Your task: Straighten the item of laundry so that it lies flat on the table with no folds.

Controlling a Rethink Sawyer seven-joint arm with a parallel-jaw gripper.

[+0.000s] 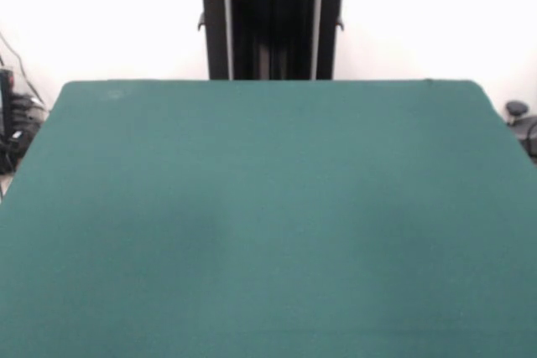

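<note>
The dark green table [268, 224] fills most of the front view, and its top shows only bare felt. The item of laundry is out of view. My gripper and arm do not show anywhere in this view.
Dark cables and equipment [13, 123] hang off the table's left side, and a black object [520, 119] sits past its right edge. A white wall stands behind the table.
</note>
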